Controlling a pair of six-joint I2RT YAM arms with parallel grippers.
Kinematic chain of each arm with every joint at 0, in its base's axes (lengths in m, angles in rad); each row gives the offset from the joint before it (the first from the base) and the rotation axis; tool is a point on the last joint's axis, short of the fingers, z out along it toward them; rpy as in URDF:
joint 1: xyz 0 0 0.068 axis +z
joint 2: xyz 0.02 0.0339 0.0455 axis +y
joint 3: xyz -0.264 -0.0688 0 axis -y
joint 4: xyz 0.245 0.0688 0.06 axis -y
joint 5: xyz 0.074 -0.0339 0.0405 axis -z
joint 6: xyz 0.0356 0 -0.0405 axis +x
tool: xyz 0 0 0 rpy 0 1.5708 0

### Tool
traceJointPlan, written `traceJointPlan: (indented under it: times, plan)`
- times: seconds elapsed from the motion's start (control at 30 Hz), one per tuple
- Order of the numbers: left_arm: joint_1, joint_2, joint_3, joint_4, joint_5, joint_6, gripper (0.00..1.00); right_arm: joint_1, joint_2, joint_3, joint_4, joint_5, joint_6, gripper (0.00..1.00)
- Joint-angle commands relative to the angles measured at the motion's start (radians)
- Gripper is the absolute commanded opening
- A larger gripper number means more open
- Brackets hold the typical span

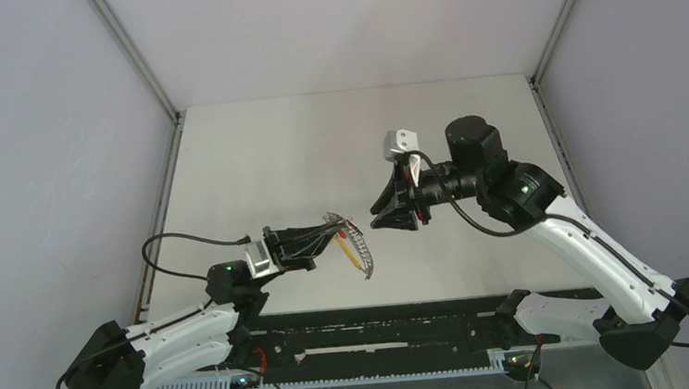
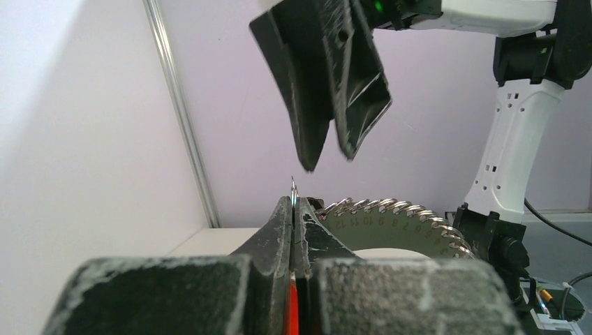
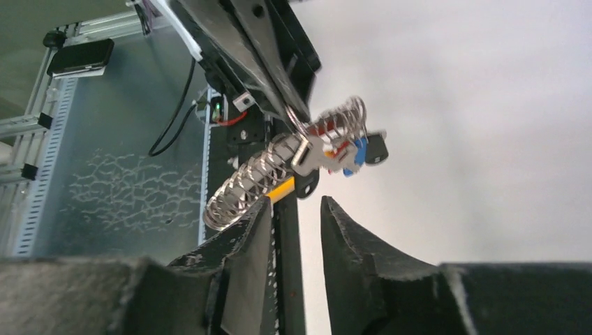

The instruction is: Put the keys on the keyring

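— Both arms are up over the table (image 1: pixel 254 155), walls well apart. Where's the keyring (image 1: pixel 356 247)?
— Off the table, pinched in the left gripper (image 1: pixel 327 233), whose jaws are clamped tight on it.
— And the right gripper (image 1: pixel 382 218)?
— Just beside it, jaws slightly parted and empty. The keyring lies just ahead of them, its length slanting across their gap.
— The keys (image 3: pixel 363 148)?
— Bunched by the left tips.

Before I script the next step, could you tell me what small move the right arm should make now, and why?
Probably ease the right gripper in toward the keyring: its jaws are apart and empty, while the left gripper is shut on the ring and the keys already seem to hang from it.
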Motion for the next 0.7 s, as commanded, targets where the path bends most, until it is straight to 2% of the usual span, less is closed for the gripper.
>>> traceJointPlan:
  times: [0.0,0.33,0.67]
  plan:
    - [-0.007,-0.012,-0.001,0.078,-0.001,0.012,0.00,-0.001,-0.026,-0.036,0.179,-0.083,-0.071,0.34]
    - [-0.007,-0.014,0.008,0.079,0.028,0.002,0.00,-0.006,0.061,-0.036,0.303,-0.176,-0.035,0.36]
    - [-0.007,-0.004,0.019,0.078,0.034,-0.001,0.00,-0.007,0.099,-0.037,0.297,-0.250,-0.024,0.24]
